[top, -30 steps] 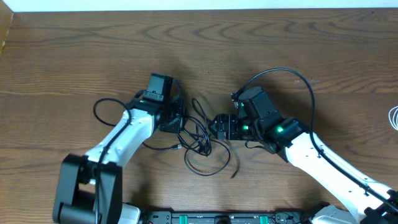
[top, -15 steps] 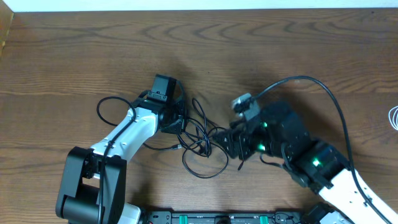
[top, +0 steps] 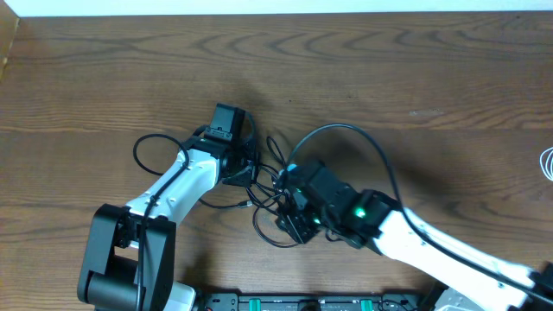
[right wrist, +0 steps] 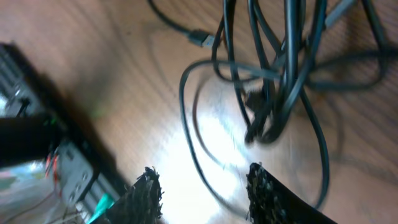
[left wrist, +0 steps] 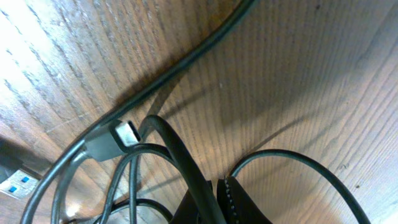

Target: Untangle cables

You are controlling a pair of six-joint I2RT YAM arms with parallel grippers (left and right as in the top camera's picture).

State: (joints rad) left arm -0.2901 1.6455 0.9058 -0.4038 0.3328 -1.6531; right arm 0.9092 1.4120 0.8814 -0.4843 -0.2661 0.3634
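Note:
A tangle of thin black cables [top: 278, 194] lies on the wooden table between the two arms. My left gripper [top: 249, 171] sits at the tangle's left edge. In the left wrist view it [left wrist: 214, 186] is shut on one black cable [left wrist: 186, 162], with a small metal plug [left wrist: 127, 132] lying just beyond. My right gripper [top: 289, 223] hovers over the near side of the tangle. In the right wrist view its jaws [right wrist: 202, 177] stand apart, with a thin cable loop [right wrist: 193, 134] on the table running between the fingertips [right wrist: 148, 186], untouched. The knotted strands [right wrist: 277, 93] lie ahead of it.
A white cable loop [top: 548, 162] shows at the table's far right edge. The arms' mounting rail [top: 302, 302] runs along the near edge, seen also as dark hardware [right wrist: 43, 149] left of the right gripper. The right arm's thick black wire [top: 346, 134] arcs above it.
The right arm has swung from the tangle's right side round to its near side, and its jaws have narrowed. The left arm and its held cable have barely moved.

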